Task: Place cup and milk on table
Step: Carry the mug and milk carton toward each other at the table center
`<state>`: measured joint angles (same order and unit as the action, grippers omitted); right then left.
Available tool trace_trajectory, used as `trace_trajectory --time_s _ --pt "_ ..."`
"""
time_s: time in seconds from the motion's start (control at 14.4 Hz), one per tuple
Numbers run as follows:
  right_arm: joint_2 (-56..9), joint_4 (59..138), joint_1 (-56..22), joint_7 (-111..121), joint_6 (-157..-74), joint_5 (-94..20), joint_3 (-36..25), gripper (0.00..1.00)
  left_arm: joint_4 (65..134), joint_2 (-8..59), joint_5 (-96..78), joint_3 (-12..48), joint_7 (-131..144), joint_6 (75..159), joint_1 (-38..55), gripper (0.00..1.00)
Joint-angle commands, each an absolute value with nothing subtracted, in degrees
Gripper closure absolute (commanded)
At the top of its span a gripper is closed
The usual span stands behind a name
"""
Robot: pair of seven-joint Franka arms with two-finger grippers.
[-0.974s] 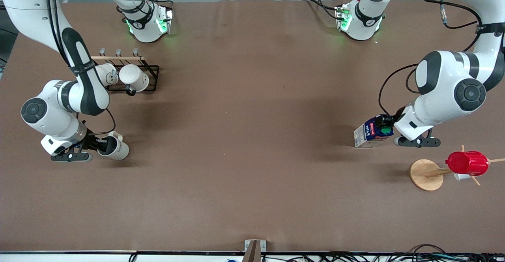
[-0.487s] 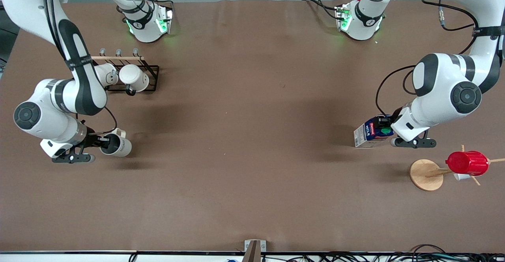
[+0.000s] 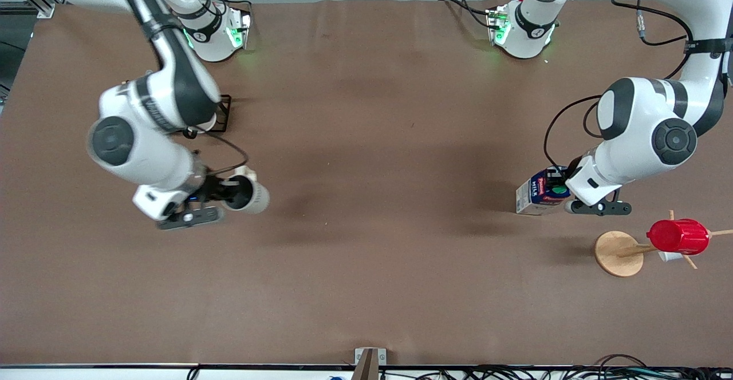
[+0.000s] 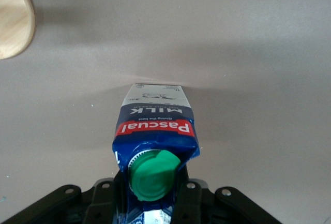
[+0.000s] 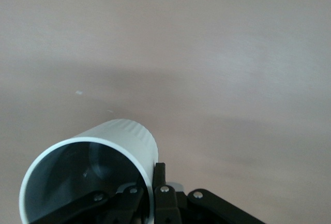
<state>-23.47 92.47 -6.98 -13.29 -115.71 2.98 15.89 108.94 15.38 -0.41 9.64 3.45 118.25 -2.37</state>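
My right gripper (image 3: 228,192) is shut on the rim of the cream-beige cup (image 3: 251,195) and holds it upright in the air over the brown table (image 3: 378,208), toward the right arm's end. In the right wrist view the cup (image 5: 103,151) shows its grey inside, with one finger inside the rim and one outside, at my right gripper (image 5: 147,185). My left gripper (image 3: 560,189) is shut on the top of the dark-blue milk (image 3: 538,196), which leans, its base at or just above the table. The left wrist view shows the milk (image 4: 155,125), its green cap (image 4: 152,175) and my left gripper (image 4: 152,206).
A black wire rack (image 3: 224,111) is mostly hidden under the right arm. A red ribbed cup (image 3: 678,236) hangs on a wooden stand with a round disc base (image 3: 615,254), close to the milk and nearer to the front camera. The disc also shows in the left wrist view (image 4: 13,22).
My right arm has swung the cup away from the table's end toward the middle, covering the rack. My left gripper with the milk has barely shifted.
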Motion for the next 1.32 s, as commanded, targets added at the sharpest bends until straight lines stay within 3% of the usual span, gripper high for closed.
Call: trace_trajectory --time_s 0.0,0.14,0.56,0.97,1.25 --pt "-33.5 82.9 -13.9 -24.9 -116.7 9.0 16.7 1.0 105.3 14.7 -0.5 10.0 3.6 114.6 -2.1 0.65" --pt "-38.0 78.1 -17.7 -31.3 -116.9 10.9 16.7 1.0 102.5 14.8 -0.7 11.3 4.0 111.6 -2.1 0.65" --pt "-43.4 77.6 -24.1 -41.9 -125.5 13.8 16.6 1.0 99.8 15.8 -1.0 19.6 19.7 110.7 -1.1 0.65" --pt "-45.6 78.1 -26.4 -44.7 -125.5 17.7 16.7 0.97 92.7 22.7 -1.1 19.9 34.1 110.7 7.8 0.65" --pt "-46.4 78.2 -27.6 -47.5 -125.6 19.1 16.7 0.9 86.1 29.0 -0.8 19.9 39.9 110.7 11.6 0.65"
